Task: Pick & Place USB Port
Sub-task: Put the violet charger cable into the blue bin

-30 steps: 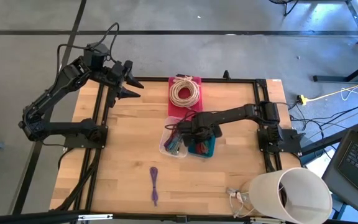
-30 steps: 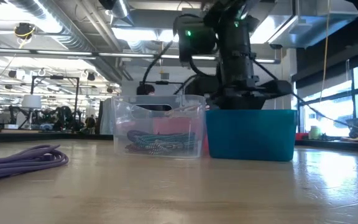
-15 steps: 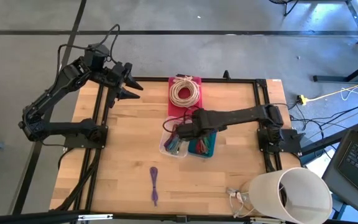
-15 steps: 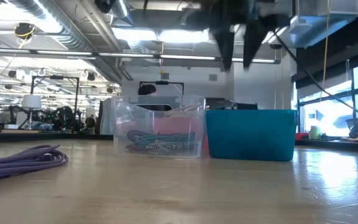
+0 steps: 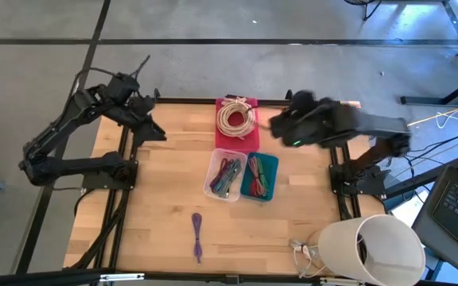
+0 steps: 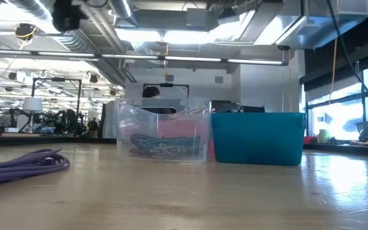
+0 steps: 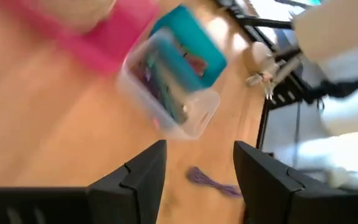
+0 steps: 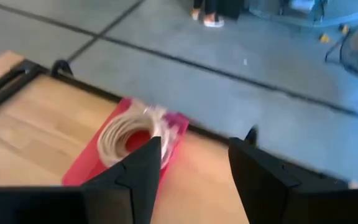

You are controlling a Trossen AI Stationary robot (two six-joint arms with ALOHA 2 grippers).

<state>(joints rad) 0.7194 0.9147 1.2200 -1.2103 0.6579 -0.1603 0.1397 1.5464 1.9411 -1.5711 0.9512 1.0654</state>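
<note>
A purple coiled cable (image 5: pixel 197 236) lies loose on the wooden table, near the front edge; it also shows in the low view (image 6: pixel 24 163) and in the left wrist view (image 7: pixel 211 181). A clear bin (image 5: pixel 224 176) and a teal bin (image 5: pixel 261 177) stand side by side at mid-table, both holding coloured cables. My right gripper (image 5: pixel 281 127) is open and empty, raised above the table's far right part, facing the pink bin (image 8: pixel 135 140). My left gripper (image 5: pixel 155 133) is open and empty, above the table's far left corner.
A pink bin (image 5: pixel 238 119) with a white coiled cable (image 5: pixel 236 117) sits at the far edge, behind the two bins. A large white cylinder (image 5: pixel 372 246) stands at the near right corner. Black frame rails (image 5: pixel 339 159) run along the table's sides. Bare wood lies around the purple cable.
My right gripper has risen out of the teal bin and drawn back toward the table's far right side, leaving the low view; it carries nothing. My left arm has swung a little, its gripper moving toward the near edge and tipping down toward the table.
</note>
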